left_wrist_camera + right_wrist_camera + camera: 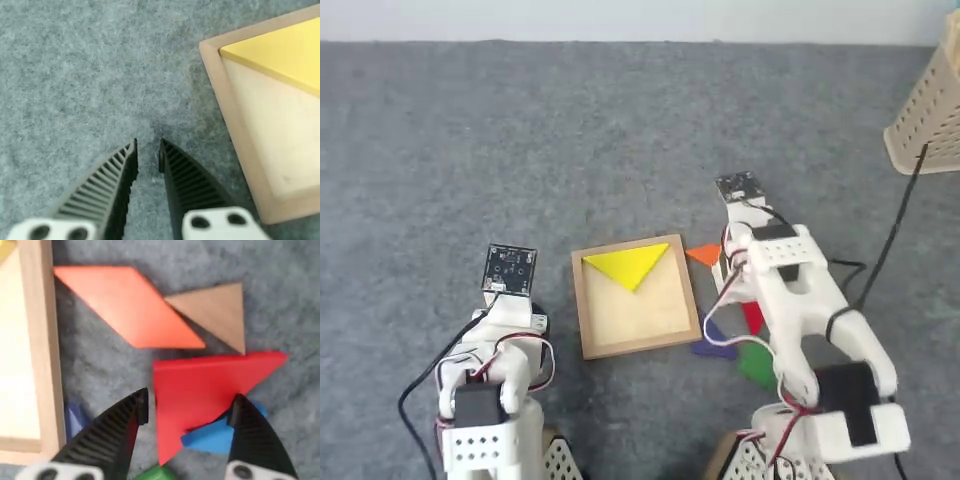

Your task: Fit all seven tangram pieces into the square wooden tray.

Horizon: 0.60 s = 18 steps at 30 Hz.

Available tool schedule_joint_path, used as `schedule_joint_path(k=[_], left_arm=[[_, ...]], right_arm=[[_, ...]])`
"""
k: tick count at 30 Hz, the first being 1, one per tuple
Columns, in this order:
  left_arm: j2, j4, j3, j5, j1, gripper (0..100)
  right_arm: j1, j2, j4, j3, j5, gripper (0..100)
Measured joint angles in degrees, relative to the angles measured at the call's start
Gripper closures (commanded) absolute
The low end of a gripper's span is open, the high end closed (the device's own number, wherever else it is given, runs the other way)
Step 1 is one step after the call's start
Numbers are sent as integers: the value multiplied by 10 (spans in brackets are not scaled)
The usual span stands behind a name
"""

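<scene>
Since the red triangle point(200, 385) between my right gripper's point(190, 400) wide-open, empty fingers rests partly on a blue piece point(210, 437), closing could tip it or drag both. Its long edge slants across the gap, and its square corner points ahead, toward the tray point(37, 340). My left gripper point(148, 150) hangs barely parted and empty.

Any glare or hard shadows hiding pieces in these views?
High view: even light, yellow triangle in the square wooden tray plainly lit. Right wrist view: tray floor glares pale; red triangle shades the blue piece under it. Left wrist view: no glare.
</scene>
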Motion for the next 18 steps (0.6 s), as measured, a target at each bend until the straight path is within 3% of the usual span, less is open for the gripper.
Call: schedule_joint_path(k=[10,18], left_arm=[[0,0,0,0,0,929],[0,0,0,0,1,929]], right_arm=[[12,25,9,-26,0,741],[37,87,33,-76,0,865]])
